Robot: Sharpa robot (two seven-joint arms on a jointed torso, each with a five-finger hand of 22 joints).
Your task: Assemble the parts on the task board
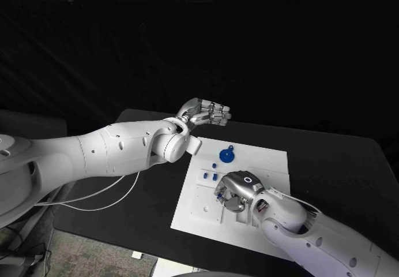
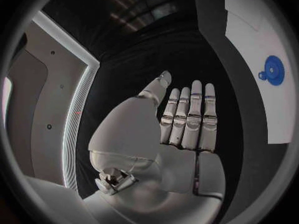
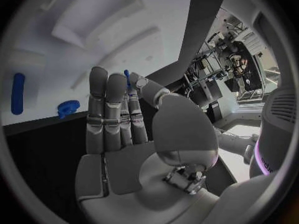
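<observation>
The white task board lies in the middle of the black table. A blue gear sits on its far part, with three small blue pieces beside it near the left edge. My right hand hovers low over the board's middle. In the right wrist view its thumb and a finger pinch a thin blue peg. A blue oblong piece and a small blue gear lie on the board beyond it. My left hand is raised past the board's far left corner, fingers straight and holding nothing.
The left wrist view shows the blue gear on the board off to the side of the hand. Bare black table surrounds the board. A white cable hangs under the left arm.
</observation>
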